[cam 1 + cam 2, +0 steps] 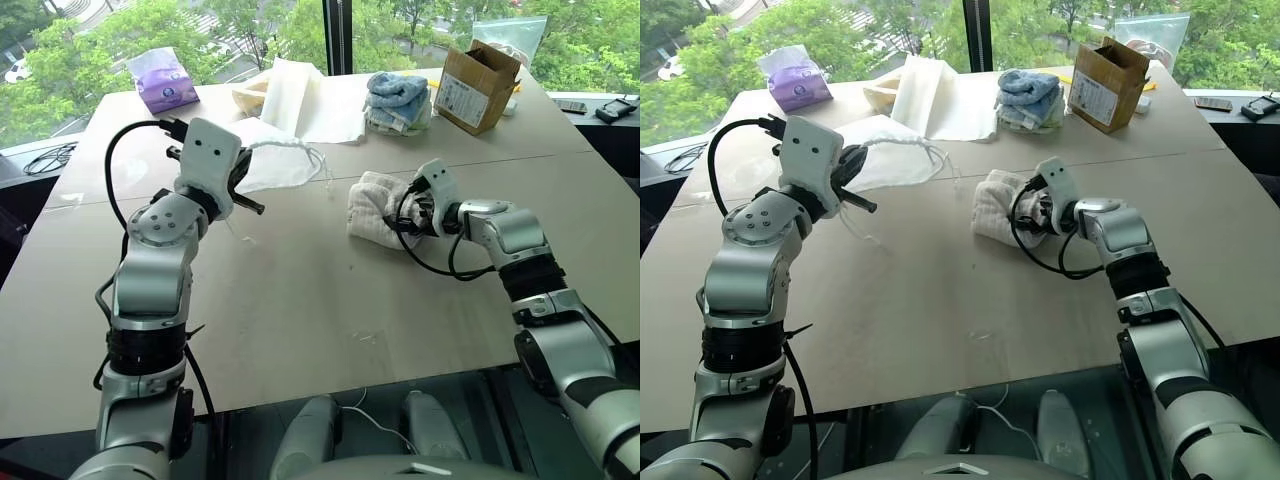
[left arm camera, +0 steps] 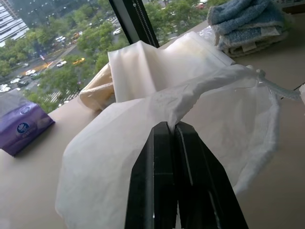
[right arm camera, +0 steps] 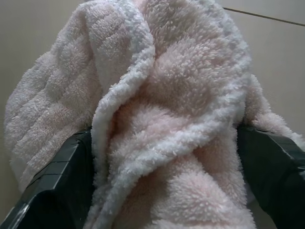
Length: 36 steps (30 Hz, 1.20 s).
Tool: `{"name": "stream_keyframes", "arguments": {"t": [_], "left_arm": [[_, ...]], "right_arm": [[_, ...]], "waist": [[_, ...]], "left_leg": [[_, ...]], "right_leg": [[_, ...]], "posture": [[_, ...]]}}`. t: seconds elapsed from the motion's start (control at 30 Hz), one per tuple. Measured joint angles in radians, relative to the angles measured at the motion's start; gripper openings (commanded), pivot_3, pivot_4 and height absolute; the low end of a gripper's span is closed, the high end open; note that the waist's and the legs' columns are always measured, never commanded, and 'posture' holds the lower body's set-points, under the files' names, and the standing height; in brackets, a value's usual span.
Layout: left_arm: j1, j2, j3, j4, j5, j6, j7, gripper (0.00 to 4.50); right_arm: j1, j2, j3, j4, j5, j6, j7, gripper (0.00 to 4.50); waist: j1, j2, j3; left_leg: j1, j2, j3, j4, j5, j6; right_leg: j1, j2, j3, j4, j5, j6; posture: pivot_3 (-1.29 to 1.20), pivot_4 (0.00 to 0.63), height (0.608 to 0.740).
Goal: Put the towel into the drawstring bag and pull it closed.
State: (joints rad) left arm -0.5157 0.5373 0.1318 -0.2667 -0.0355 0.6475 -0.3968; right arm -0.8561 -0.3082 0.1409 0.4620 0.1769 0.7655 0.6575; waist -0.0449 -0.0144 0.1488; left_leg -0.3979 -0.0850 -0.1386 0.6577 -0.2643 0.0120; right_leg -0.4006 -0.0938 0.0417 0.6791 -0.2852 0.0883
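Observation:
The towel (image 1: 372,212), a fluffy off-white cloth, lies bunched on the table near the middle. My right gripper (image 1: 415,215) is pushed into it from the right and stands open. In the right wrist view a black finger (image 3: 52,181) shows on each side of the towel (image 3: 162,95). The drawstring bag (image 1: 285,160), thin white fabric with cords at its mouth, lies behind and left of the towel. My left gripper (image 1: 243,180) is shut on the bag's near edge and holds it a little off the table. The left wrist view shows that gripper (image 2: 170,126) pinching a fold of the bag (image 2: 119,152).
A white cloth sheet (image 1: 300,100) and a blue and white towel stack (image 1: 398,100) lie behind the bag. A purple tissue pack (image 1: 165,80) sits far left, a cardboard box (image 1: 478,85) far right. The bare wooden tabletop (image 1: 300,320) stretches toward me.

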Motion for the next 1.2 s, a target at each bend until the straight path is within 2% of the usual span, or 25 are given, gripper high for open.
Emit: {"name": "stream_keyframes", "arguments": {"t": [0.07,0.1,0.27,0.33,0.5,0.77,1.0,1.2], "left_arm": [[0.000,0.000,0.000,0.000,-0.005,0.002,0.002,0.00],[0.000,0.000,0.000,0.000,-0.007,0.004,0.005,0.00],[-0.015,-0.019,0.033,0.000,-0.052,0.063,0.020,0.00],[-0.024,-0.019,0.038,0.000,-0.069,0.069,0.020,0.00],[-0.033,-0.043,0.076,0.004,-0.136,0.087,0.018,0.00],[-0.054,-0.092,0.203,0.029,-0.386,0.137,-0.071,0.00],[-0.031,-0.069,0.191,0.095,-0.453,0.132,-0.147,0.00],[-0.025,-0.073,0.170,0.110,-0.522,0.128,-0.209,0.00]], "right_arm": [[0.008,0.001,0.000,-0.009,-0.004,0.002,0.002,2.98],[0.010,0.002,0.000,-0.013,-0.005,0.006,0.005,2.44],[0.030,0.016,-0.027,-0.045,0.024,0.035,0.020,0.42],[0.037,0.023,-0.055,-0.063,0.049,0.082,0.020,0.05],[0.087,0.066,-0.160,-0.131,0.167,0.214,0.022,0.05],[0.132,0.128,-0.353,-0.380,0.484,0.467,0.035,0.05],[0.250,0.075,-0.331,-0.595,0.661,0.579,0.078,0.05],[0.247,0.092,-0.281,-0.597,0.647,0.553,0.005,0.05]], "waist": [[0.000,0.000,0.000],[-0.001,0.000,0.000],[-0.001,0.000,0.000],[-0.002,0.000,0.000],[-0.002,0.000,0.000],[0.001,0.000,0.001],[0.002,0.001,0.001],[-0.001,0.001,0.001]], "left_leg": [[0.000,0.000,0.000,0.000,0.000,0.000],[0.000,0.000,0.000,0.000,0.000,0.000],[0.000,0.000,0.000,0.000,0.000,0.000],[0.000,0.000,0.000,0.000,0.000,0.000],[-0.001,0.000,0.000,-0.001,0.000,0.000],[-0.002,0.000,-0.001,0.000,0.000,0.000],[-0.002,0.000,0.000,0.000,0.000,0.000],[-0.001,0.000,0.000,0.001,0.000,0.000]], "right_leg": [[0.000,0.000,0.000,0.000,0.000,0.000],[0.000,0.000,0.000,0.000,0.000,0.000],[0.000,0.000,0.000,0.000,0.000,0.000],[0.000,0.000,0.000,0.000,0.000,0.000],[-0.001,0.000,0.000,0.000,0.000,0.000],[-0.001,-0.001,0.000,0.000,0.000,0.000],[-0.001,-0.001,0.000,0.001,0.000,0.000],[-0.002,0.000,0.001,0.001,0.000,0.000]], "posture": [[0.00,0.150,0.740],[0.00,0.150,0.740],[0.00,0.150,0.740],[0.00,0.150,0.740],[0.00,0.150,0.740],[0.00,0.150,0.740],[0.00,0.150,0.740],[0.00,0.150,0.740]]}}
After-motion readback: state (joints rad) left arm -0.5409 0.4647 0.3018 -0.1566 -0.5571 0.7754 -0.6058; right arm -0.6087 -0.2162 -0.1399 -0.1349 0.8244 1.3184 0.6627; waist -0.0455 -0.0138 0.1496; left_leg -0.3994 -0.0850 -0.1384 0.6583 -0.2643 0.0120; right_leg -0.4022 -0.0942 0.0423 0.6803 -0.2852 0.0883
